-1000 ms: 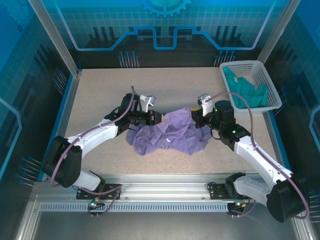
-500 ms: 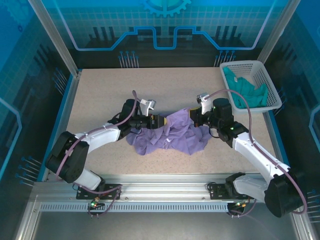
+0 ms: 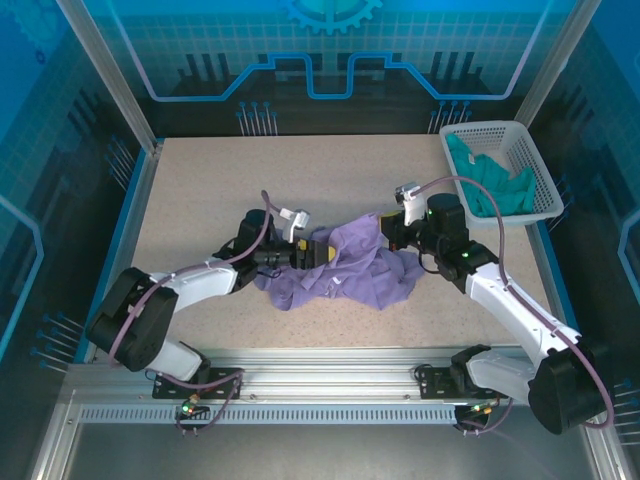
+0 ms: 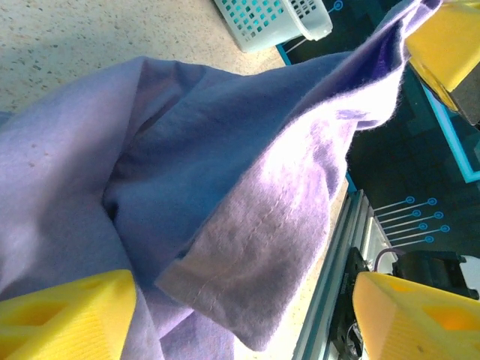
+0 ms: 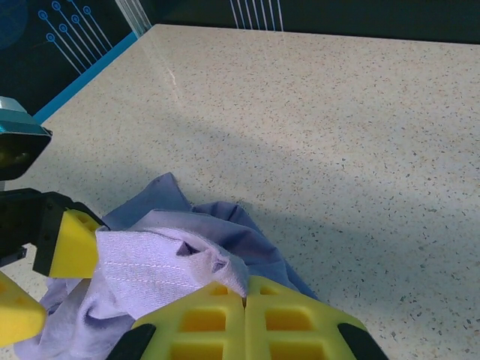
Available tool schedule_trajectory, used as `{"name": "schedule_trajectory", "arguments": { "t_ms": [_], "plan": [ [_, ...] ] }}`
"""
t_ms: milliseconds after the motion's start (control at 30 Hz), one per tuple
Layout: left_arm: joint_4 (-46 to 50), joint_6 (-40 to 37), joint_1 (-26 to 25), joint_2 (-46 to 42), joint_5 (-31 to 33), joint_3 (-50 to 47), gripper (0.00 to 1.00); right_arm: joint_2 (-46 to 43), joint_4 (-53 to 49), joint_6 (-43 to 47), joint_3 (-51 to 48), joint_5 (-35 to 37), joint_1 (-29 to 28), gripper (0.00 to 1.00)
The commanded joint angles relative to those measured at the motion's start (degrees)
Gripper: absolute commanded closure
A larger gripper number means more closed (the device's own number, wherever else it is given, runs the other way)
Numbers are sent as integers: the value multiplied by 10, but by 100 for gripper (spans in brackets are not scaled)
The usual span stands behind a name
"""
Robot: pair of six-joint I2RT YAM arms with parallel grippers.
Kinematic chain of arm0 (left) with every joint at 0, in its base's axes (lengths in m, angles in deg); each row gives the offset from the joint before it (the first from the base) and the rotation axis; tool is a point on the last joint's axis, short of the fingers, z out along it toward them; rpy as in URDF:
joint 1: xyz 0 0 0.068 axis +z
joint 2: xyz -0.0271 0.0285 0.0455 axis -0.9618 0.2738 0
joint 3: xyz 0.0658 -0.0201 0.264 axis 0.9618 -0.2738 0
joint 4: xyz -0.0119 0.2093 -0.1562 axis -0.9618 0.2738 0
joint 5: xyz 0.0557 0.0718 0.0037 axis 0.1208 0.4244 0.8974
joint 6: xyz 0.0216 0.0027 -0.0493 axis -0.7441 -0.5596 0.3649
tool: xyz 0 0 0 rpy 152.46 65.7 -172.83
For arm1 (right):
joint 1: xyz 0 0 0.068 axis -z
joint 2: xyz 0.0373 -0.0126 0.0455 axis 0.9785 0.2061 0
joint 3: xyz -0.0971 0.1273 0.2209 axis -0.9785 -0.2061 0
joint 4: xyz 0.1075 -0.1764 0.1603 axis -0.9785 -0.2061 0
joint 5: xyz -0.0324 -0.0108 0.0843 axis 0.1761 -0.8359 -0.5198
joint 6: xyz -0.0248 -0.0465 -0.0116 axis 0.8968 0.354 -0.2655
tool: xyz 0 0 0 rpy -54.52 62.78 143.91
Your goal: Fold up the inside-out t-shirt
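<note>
Spreading the t-shirt (image 3: 350,270) out first
Right end effector (image 5: 245,289) pinches it; open left end effector (image 4: 244,311) should clamp fabric between its jaws.

Speckled beige table (image 3: 200,180); blue circuit-patterned walls (image 3: 330,50); aluminium rail (image 3: 330,385) along near edge.

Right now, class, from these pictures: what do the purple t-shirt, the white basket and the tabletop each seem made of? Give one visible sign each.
Purple t-shirt: soft matte knit fabric, perhaps cotton; it drapes, wrinkles, shows stitched hems.
White basket: probably moulded plastic, smooth; regular open lattice walls.
Tabletop: speckled beige, stone or laminate, unclear which; faint sheen.
</note>
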State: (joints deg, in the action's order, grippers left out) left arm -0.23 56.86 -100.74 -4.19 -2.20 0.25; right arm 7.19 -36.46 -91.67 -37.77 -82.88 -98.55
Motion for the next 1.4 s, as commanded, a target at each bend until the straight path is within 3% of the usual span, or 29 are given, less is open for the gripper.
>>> {"name": "schedule_trajectory", "arguments": {
  "t_ms": [0,267,400,967,1367],
  "plan": [
    [-23,2,-4,27,-34,29,19,-5,-5,1,16,0,8,100],
    [-59,26,-23,57,-64,42,15,-5,-2,4,20,3,8,100],
    [-106,48,-25,55,-81,30,22,-3,-1,4,19,6,8,100],
    [-135,57,-15,26,-64,-23,54,-10,-6,10,17,17,11,100],
    [-93,25,-22,43,-70,4,64,-3,1,-1,21,4,11,100]
  ]
}}
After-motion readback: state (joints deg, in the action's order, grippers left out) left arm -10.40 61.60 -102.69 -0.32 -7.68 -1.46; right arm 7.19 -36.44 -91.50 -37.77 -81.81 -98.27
